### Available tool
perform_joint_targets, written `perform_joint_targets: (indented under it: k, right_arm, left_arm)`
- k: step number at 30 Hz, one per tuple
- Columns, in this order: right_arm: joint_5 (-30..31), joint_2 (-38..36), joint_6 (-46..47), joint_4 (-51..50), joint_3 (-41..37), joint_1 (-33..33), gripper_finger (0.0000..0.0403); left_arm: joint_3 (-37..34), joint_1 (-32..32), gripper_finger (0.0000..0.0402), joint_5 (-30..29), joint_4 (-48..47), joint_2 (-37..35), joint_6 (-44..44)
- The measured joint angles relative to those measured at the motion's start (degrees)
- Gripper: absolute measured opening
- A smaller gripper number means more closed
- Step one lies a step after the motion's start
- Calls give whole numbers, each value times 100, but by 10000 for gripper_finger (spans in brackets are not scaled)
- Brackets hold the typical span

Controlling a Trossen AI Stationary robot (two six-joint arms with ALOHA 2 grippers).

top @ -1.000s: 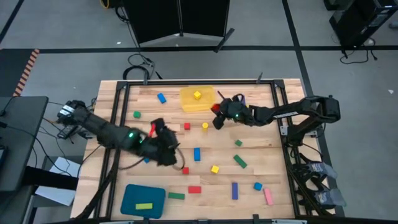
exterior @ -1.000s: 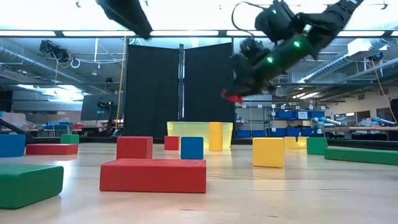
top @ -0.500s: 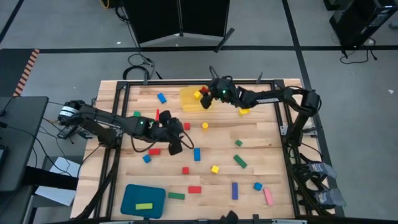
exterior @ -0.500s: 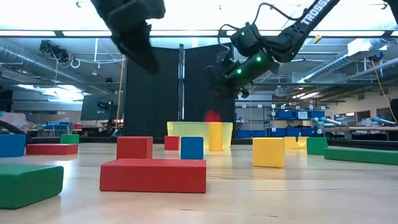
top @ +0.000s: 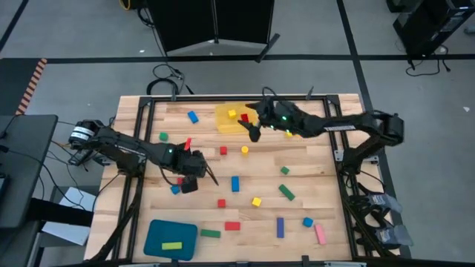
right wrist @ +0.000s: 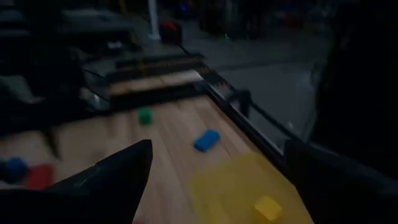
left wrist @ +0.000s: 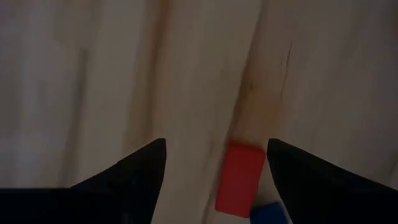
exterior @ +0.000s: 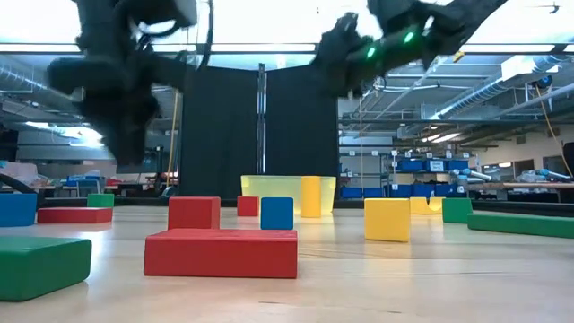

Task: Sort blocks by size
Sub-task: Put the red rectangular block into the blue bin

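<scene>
My left gripper (top: 191,180) hangs open, pointing down, low over the left middle of the table. A red bar block (left wrist: 239,186) lies flat on the wood between its fingers (left wrist: 214,146), untouched, with a blue cube (left wrist: 268,214) beside it. My right gripper (top: 251,127) stands open and holds nothing, near level, by the translucent yellow tray (top: 225,124) at the far edge. A yellow cube (top: 232,113) and a red cube (top: 244,117) lie in that tray. More blocks lie scattered across the table.
A teal tray (top: 159,230) holding a yellow bar (top: 171,245) sits at the near left. Loose blocks include a blue bar (top: 235,183), a green bar (top: 286,192), a purple bar (top: 280,227), a pink bar (top: 320,234) and a red bar (top: 232,225).
My right gripper carried a red cube toward the far edge, let it go over the yellow tray, and the cube fell into the tray; the gripper has since risen and moved a little further the same way. My left gripper has tipped downward and sunk toward the red bar.
</scene>
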Motion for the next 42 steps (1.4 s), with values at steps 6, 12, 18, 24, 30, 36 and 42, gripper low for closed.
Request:
perform_joint_targets:
  k: [6,12,18,24,30,36,42]
  right_arm:
    - [612,-925,-239,-274,-282,755,355]
    - [1374,-1414,-254,-952,-299,1378,350]
    - [1881,-1515,-228,-960,-301,1984,350]
    - [2551,-1529,-213,-964,-301,2582,343]
    - [2713,-1529,160,-1153,-301,3061,332]
    - [2730,-1267,642,-1447,-301,3348,322]
    - [2717,-546,1085,-1514,-306,3370,321]
  left_arm:
    - [-633,-176,296,334,698,4,-116]
    - [-984,-358,296,446,895,4,-260]
    - [-1403,-376,294,431,1187,4,-378]
    - [-1541,-380,233,438,1418,-20,-360]
    - [-1555,-385,128,360,1582,-11,115]
    - [-1369,-425,128,248,1568,13,357]
    - [-606,-819,128,9,1365,-195,477]
